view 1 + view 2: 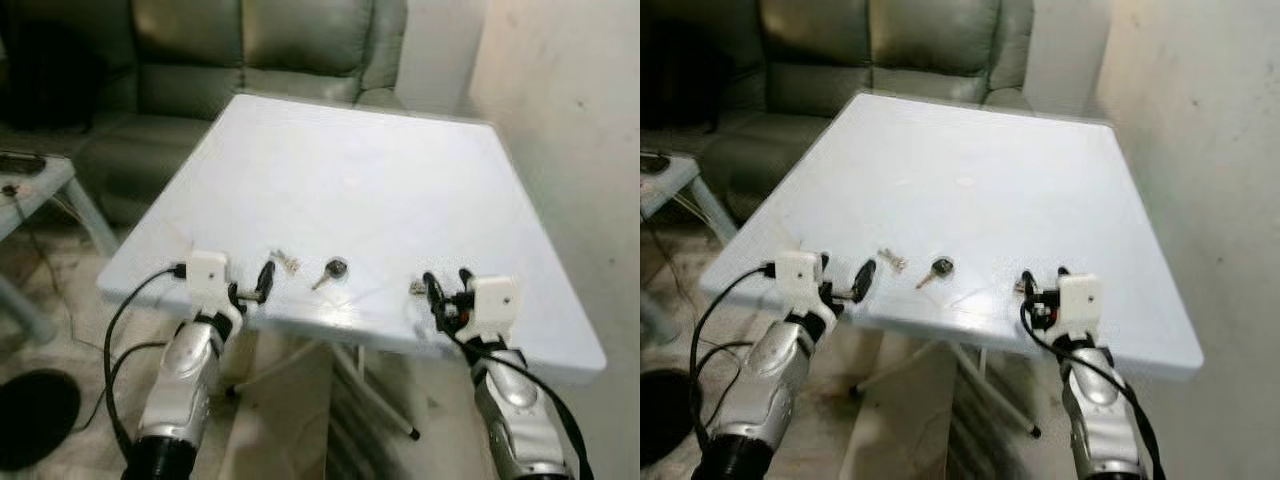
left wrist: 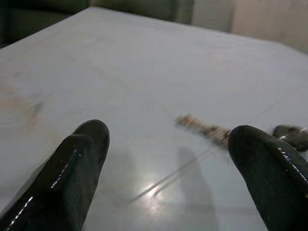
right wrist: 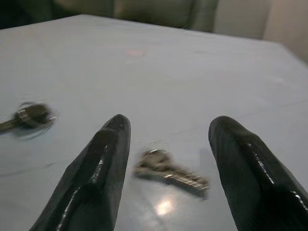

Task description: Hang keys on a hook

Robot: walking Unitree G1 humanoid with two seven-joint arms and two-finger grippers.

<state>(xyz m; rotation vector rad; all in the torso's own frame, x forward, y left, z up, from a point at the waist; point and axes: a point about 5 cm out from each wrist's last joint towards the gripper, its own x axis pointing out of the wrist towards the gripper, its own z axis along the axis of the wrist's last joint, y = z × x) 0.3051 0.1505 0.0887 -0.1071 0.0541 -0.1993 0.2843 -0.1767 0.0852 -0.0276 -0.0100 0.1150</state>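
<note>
The right gripper (image 3: pixel 166 163) held its fingers spread wide and empty astride a small silver key (image 3: pixel 168 173) lying flat near the front edge of the white table (image 1: pixel 370 170), its long axis across the fingers. The left gripper (image 2: pixel 166 163), equally open and empty, faced a second silver key (image 1: pixel 287 263) at its 2 o'clock; a black-headed key (image 1: pixel 332 270) lay between the two grippers. Light, stiff and slick, such keys would likely slide; the head looked the best hold
</note>
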